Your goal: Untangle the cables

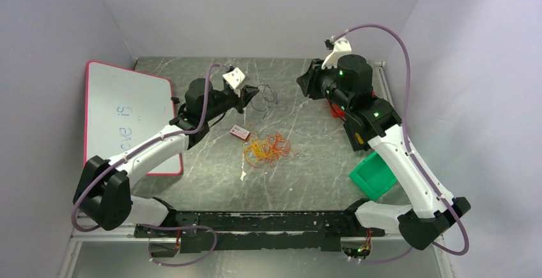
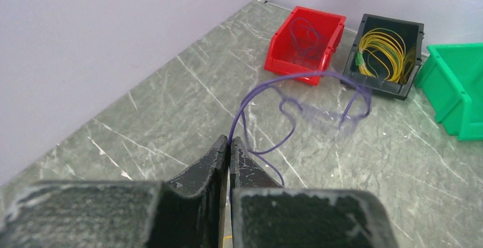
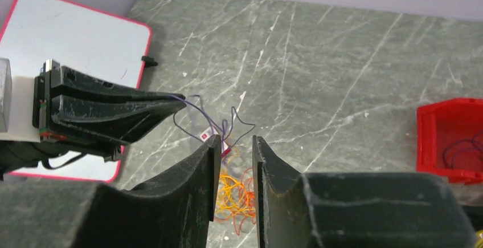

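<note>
1. Left wrist. Grey marbled table (image 2: pixel 171 105) is running out to pale walls. Left gripper (image 2: pixel 229 141) fingers are pressing together, pinching a purple wire (image 2: pixel 307 73) that is looping loose towards the bins. Red bin (image 2: pixel 279 45) is holding another purple wire. Black bin (image 2: pixel 373 86) is holding coiled yellow wires (image 2: pixel 393 48). Green bin (image 2: pixel 455 117) contents are not showing.
2. Right wrist. Right gripper (image 3: pixel 235 142) fingers are standing slightly spread, gripping nothing. Orange tangle (image 3: pixel 236 196) is showing on the table through the gap.
3. Top. Tangle is lying mid-table, knotted, with a red-and-white tag (image 1: pixel 240 132) just beside it. Both grippers are hovering beyond it, apart from each other.
4. Progress, judged: sorting is looking part done. Yellow and some purple are sitting binned and one purple wire is lifted clear, while the orange tangle is waiting to be separated.
5. Writing: whiteboard (image 1: pixel 128 112) is carrying faint blue marks, unreadable. Tag print is too small.
</note>
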You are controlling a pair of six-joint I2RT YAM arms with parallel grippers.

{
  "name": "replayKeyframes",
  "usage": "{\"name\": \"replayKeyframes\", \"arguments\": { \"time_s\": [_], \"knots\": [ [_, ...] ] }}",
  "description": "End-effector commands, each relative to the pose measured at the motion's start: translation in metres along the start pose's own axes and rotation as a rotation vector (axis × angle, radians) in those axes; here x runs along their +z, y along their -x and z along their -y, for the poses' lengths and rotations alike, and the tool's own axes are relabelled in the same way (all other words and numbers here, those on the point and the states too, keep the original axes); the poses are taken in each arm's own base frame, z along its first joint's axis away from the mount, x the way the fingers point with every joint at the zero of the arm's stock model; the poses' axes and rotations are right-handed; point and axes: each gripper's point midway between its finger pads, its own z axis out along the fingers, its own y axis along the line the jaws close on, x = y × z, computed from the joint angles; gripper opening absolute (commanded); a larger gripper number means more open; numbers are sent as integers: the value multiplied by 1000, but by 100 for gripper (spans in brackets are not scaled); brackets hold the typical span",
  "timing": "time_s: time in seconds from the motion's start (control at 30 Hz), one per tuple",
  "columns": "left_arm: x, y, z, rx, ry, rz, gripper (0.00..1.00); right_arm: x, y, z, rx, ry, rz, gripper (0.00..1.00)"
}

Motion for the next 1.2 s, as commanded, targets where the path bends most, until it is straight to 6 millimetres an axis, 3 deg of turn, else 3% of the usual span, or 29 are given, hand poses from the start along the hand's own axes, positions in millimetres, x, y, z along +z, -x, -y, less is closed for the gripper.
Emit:
{"name": "replayKeyframes", "arguments": {
  "time_s": [0.0, 0.13, 0.27, 0.4, 0.53, 0.7, 0.8, 0.97, 1.17],
  "knots": [
    [-3, 23, 3, 71, -29, 17, 7, 0, 6, -26, -101, 176, 15, 33],
    [-7, 32, 9, 100, -61, 43, 7, 2, -2, -51, -209, 348, -34, 41],
    [-12, 37, 7, 112, -44, 56, 7, 4, -3, -47, -221, 327, -54, 45],
    [-15, 39, 12, 115, -64, 64, 7, -3, -12, -58, -237, 418, -57, 57],
    [-17, 40, 22, 136, -122, 64, 7, -11, -24, -76, -308, 565, -91, 60],
    [-21, 41, 32, 196, -197, 42, 7, -16, -20, -80, -394, 609, -67, 60],
    [-22, 45, 32, 206, -200, 41, 7, -1, -23, -73, -356, 551, -132, 60],
    [-24, 45, 31, 202, -190, 44, 7, 14, -52, -70, -290, 546, -277, 60],
    [-22, 43, 35, 198, -212, 40, 7, 27, -64, -74, -228, 550, -299, 60]
  ]
}}
